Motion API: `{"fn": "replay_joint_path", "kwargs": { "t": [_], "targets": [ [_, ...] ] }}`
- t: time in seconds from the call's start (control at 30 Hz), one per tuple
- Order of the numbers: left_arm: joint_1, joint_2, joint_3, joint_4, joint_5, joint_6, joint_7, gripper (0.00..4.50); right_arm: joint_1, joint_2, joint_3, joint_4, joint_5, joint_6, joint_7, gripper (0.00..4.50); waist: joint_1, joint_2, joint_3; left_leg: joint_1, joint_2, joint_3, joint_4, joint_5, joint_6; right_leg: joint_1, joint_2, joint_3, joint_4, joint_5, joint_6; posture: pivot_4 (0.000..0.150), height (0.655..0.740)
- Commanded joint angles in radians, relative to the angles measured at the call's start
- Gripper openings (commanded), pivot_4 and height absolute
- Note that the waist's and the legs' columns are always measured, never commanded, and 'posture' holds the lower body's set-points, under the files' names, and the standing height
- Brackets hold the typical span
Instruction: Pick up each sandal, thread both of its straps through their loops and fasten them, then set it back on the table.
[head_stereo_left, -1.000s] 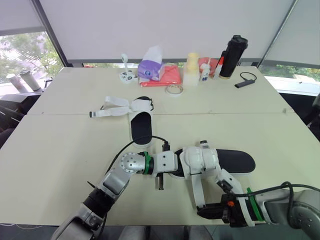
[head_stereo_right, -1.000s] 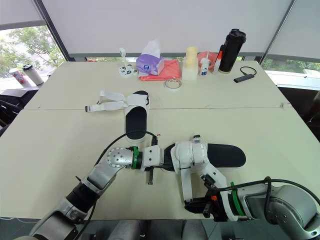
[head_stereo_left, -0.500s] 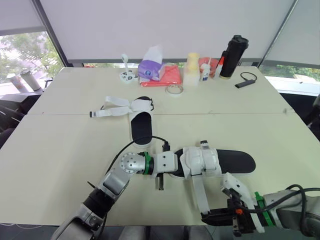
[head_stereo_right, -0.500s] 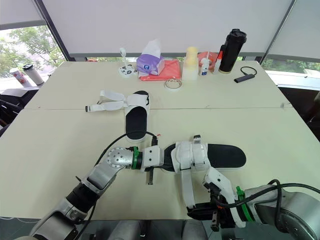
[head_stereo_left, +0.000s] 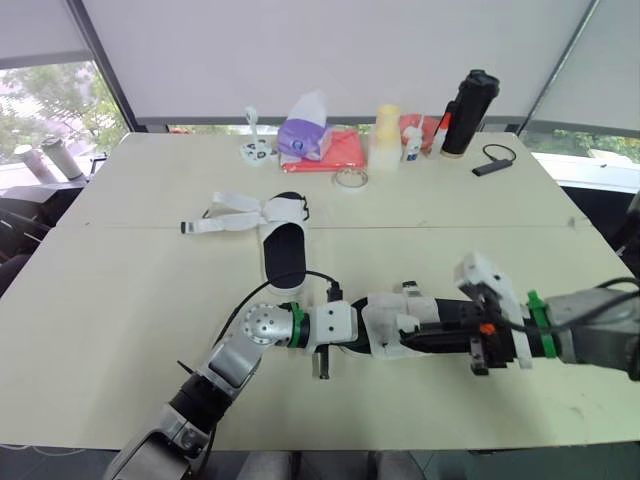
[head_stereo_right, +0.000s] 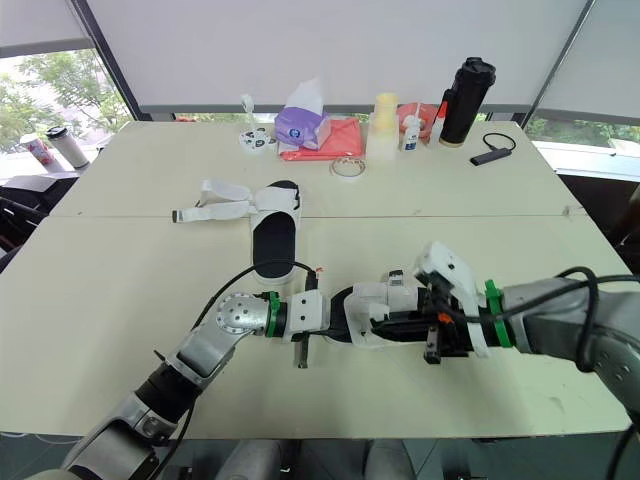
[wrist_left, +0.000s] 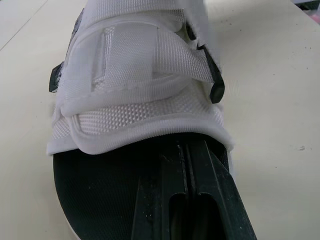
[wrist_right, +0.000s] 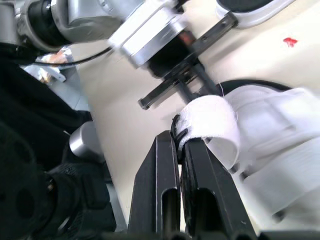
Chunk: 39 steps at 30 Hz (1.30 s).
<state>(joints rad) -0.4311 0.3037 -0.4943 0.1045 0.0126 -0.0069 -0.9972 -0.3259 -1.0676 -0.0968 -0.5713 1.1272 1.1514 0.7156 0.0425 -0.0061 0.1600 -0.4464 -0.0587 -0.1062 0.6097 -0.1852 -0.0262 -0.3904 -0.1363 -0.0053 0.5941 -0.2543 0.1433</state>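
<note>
right claw (wrist_right: 179, 140) swung up from the bottom edge to mid-frame, clamped on the white webbing strap (wrist_right: 210, 120) of the black-soled sandal (head_stereo_left: 385, 322) mid-bench (head_stereo_left: 120, 300). left claw (wrist_left: 183, 155) pinched shut on its toe end, and its heel is covered up.

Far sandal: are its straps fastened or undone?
Undone. The far sandal lies flat on the table, its white straps spread out sideways on the tabletop, to the robot's left.

It looked like an office meeting room: two large pale tables (head_stereo_left: 120, 290) pushed together, roller blinds (head_stereo_left: 300, 50) drawn over wide windows (head_stereo_left: 50, 100) with trees outside, and desk clutter along the far edge, including a tissue pack (head_stereo_left: 303, 135), tape roll (head_stereo_left: 348, 179) and black flask (head_stereo_left: 465, 112).
</note>
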Motion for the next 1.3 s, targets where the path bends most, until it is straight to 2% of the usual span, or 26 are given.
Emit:
{"fn": "replay_joint_path", "kwargs": {
  "t": [0.03, 0.17, 0.4, 0.5, 0.7, 0.73, 0.93, 1.3],
  "targets": [
    [0.027, 0.011, -0.047, 0.065, 0.050, 0.036, -0.003, 0.00, -0.126, 0.041, 0.074, 0.110, -0.132, -0.056, -0.003, 0.01, 0.000, 0.001, 0.000, 0.000, 0.000, 0.000, 0.000, 0.000, 0.000, 0.000, 0.000, 0.000, 0.000, 0.000, 0.000, 0.150, 0.7296],
    [0.031, 0.013, -0.044, 0.061, 0.052, 0.040, 0.004, 0.00, -0.194, 0.089, 0.179, 0.208, -0.251, -0.098, 0.039, 0.01, -0.001, 0.001, 0.001, 0.000, -0.001, 0.000, 0.001, 0.000, 0.000, 0.000, 0.000, 0.000, 0.001, 0.000, 0.000, 0.150, 0.7296],
    [0.046, 0.023, -0.042, 0.041, 0.052, 0.048, 0.015, 0.00, -0.239, 0.141, 0.242, 0.265, -0.357, -0.126, 0.075, 0.01, -0.003, 0.001, 0.000, 0.002, -0.001, -0.001, 0.001, 0.001, 0.001, 0.000, 0.001, 0.000, 0.003, 0.000, 0.000, 0.150, 0.7296],
    [0.049, 0.025, -0.043, 0.038, 0.051, 0.048, 0.018, 0.00, -0.242, 0.157, 0.243, 0.275, -0.387, -0.132, 0.084, 1.05, -0.003, 0.001, 0.000, 0.002, -0.001, 0.000, 0.001, 0.001, 0.001, 0.000, 0.001, 0.000, 0.005, 0.000, 0.001, 0.150, 0.7296],
    [0.052, 0.024, -0.045, 0.036, 0.052, 0.047, 0.021, 0.00, -0.255, 0.182, 0.209, 0.291, -0.427, -0.147, 0.069, 4.17, -0.003, 0.001, 0.000, 0.002, -0.001, -0.001, 0.000, 0.001, 0.002, 0.000, 0.002, 0.000, 0.005, 0.000, 0.001, 0.150, 0.7296],
    [0.053, 0.023, -0.045, 0.036, 0.053, 0.047, 0.022, 0.00, -0.258, 0.188, 0.195, 0.296, -0.436, -0.153, 0.060, 4.44, -0.002, 0.001, 0.000, 0.002, -0.001, 0.000, 0.000, 0.001, 0.002, 0.000, 0.002, 0.000, 0.005, 0.000, 0.001, 0.150, 0.7296],
    [0.052, 0.021, -0.048, 0.039, 0.051, 0.044, 0.024, 0.00, -0.279, 0.210, 0.150, 0.316, -0.448, -0.134, 0.048, 4.44, -0.003, 0.001, 0.000, 0.002, -0.001, 0.000, 0.001, 0.001, 0.002, 0.000, 0.002, 0.000, 0.005, 0.000, 0.001, 0.150, 0.7296],
    [0.051, 0.022, -0.046, 0.029, 0.050, 0.053, 0.025, 0.00, -0.268, 0.205, 0.173, 0.312, -0.444, -0.055, 0.113, 4.44, -0.002, 0.002, 0.000, 0.003, -0.001, 0.000, 0.001, 0.002, 0.002, 0.000, 0.002, 0.000, 0.005, 0.001, 0.001, 0.150, 0.7296]
  ]
}}
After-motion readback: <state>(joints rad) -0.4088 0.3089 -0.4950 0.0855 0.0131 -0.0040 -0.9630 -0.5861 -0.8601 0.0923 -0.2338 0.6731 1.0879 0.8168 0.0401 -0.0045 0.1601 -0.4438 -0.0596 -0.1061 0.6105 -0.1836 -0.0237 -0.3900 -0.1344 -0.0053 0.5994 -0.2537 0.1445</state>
